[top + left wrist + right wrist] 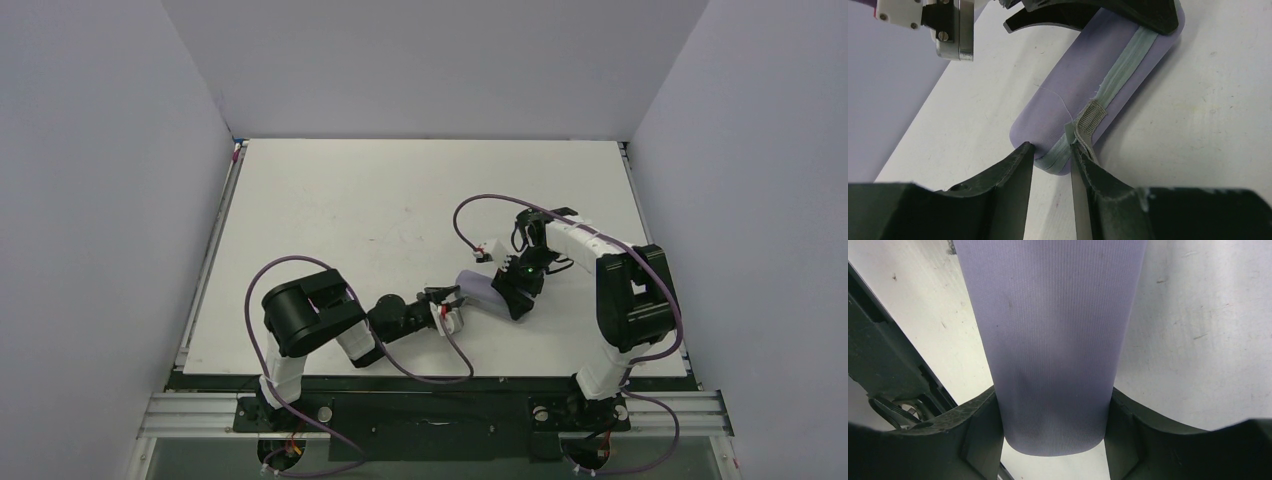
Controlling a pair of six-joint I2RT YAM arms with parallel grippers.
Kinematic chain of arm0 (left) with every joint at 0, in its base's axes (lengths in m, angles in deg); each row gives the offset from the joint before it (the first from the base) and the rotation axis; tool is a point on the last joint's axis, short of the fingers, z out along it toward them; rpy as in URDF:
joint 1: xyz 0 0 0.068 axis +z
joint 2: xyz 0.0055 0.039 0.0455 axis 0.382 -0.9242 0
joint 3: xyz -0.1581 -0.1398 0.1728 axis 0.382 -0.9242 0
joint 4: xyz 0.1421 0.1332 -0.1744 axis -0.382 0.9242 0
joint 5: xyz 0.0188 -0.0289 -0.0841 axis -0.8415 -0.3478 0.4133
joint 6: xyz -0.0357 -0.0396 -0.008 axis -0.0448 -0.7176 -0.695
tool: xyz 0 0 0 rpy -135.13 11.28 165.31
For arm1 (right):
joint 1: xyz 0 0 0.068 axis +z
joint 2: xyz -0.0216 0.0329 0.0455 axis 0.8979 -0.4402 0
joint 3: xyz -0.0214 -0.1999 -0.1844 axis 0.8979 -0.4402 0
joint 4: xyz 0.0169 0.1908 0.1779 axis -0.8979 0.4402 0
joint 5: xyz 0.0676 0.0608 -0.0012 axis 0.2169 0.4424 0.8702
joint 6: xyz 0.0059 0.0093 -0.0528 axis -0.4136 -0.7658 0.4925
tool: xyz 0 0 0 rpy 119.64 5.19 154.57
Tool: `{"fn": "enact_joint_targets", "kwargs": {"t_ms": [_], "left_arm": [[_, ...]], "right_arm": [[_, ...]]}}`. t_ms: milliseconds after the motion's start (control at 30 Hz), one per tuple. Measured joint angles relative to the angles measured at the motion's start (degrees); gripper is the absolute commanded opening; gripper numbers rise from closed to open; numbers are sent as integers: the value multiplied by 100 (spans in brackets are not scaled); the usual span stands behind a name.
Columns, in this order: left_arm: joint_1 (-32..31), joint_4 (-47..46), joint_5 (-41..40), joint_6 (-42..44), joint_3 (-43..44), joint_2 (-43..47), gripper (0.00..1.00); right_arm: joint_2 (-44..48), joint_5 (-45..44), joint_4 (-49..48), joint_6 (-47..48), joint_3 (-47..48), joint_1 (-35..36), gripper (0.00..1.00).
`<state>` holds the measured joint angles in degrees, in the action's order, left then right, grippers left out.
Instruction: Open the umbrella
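A pale lavender oval case [478,287] lies on the table between the arms. A grey-green band [1125,65] with a frayed velcro tab [1090,120] runs along its length. The umbrella itself is hidden. My right gripper [1053,410] is shut on the case [1053,340], one finger pressed against each side near its rounded end. My left gripper [1050,147] is open at the other end of the case [1083,85]. Its tips straddle the band, and the right fingertip [1083,165] touches the tab. In the top view the left gripper [452,305] and the right gripper [515,295] face each other.
The white table [350,200] is enclosed by grey walls on three sides. Purple cables [470,215] loop over both arms. The right arm's metal and white wrist parts [948,30] hang to one side of the case.
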<state>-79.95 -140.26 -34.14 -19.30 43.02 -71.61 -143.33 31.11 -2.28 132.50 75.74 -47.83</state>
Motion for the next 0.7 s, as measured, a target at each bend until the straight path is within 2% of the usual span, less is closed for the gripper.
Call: {"fn": "enact_joint_targets", "kwargs": {"t_ms": [300, 567, 700], "left_arm": [[31, 223, 389, 922, 98, 0, 32], [24, 673, 782, 1342, 111, 208, 32], [-149, 704, 1051, 1574, 166, 225, 32]], "right_arm": [[-116, -59, 240, 35, 103, -33, 0], [-118, -140, 354, 190, 103, -37, 0], [-151, 114, 345, 260, 103, 11, 0]]}}
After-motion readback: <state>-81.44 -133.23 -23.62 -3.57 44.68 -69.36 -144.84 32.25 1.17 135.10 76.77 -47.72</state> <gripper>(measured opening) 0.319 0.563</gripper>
